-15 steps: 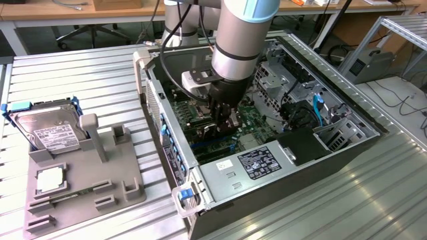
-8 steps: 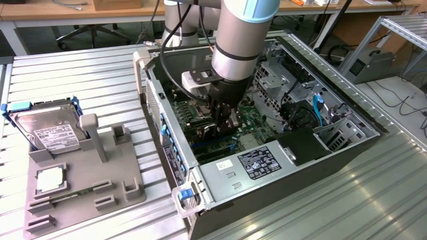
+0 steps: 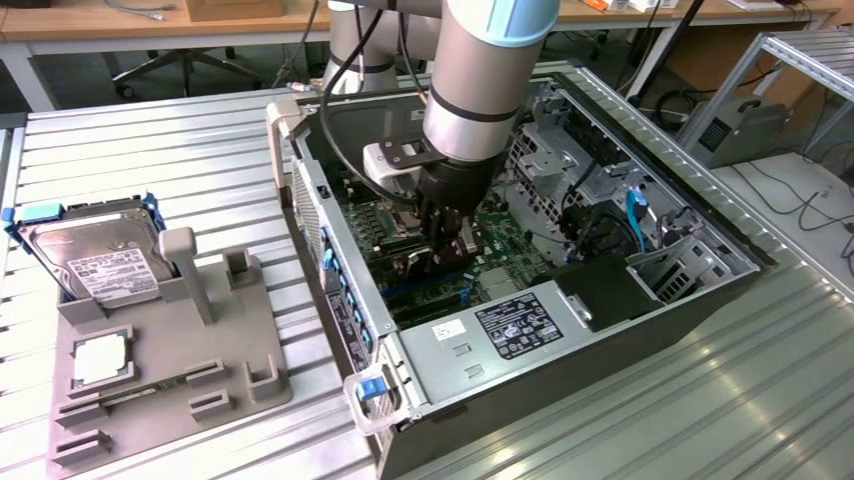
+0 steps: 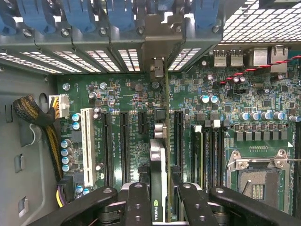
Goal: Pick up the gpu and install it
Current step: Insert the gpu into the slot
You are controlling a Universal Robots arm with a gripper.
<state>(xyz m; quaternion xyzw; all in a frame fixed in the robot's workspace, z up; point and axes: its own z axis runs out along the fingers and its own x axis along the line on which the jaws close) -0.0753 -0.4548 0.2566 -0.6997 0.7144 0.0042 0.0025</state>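
**gpu [image 4: 157,160] clamped edge-on inside the case, slot contact can't be seen**

The gpu is pinched between the two black fingers [image 4: 137,202] of the gripper [image 4: 161,190], which is closed down narrow on the card's flat faces, one finger per side. In the wrist view the card is seen edge-on. It runs straight away from the gripper toward the rear wall of the computer case [image 3: 534,410]. Its metal bracket end is right by the vented slot covers [image 4: 94,59], under the blue latches [image 4: 120,14]. The card is lined up over the green motherboard [image 4: 117,94], among the black expansion slots [image 4: 124,141]. It is well apart from the white slot [image 4: 87,141] and the CPU socket [image 4: 256,181].

Stuff that's hard to make out:
- The card's bottom edge is hidden by its own body, so whether a slot is touched can't be told.
- Which slot it's over can't be pinned down either.
- In the exterior view the card is mostly covered by the arm and gripper.

Off to the exterior view's left, a hard drive [image 3: 100,255] is parked in a grey holder [image 3: 200,370] on the metal table [image 3: 160,150].
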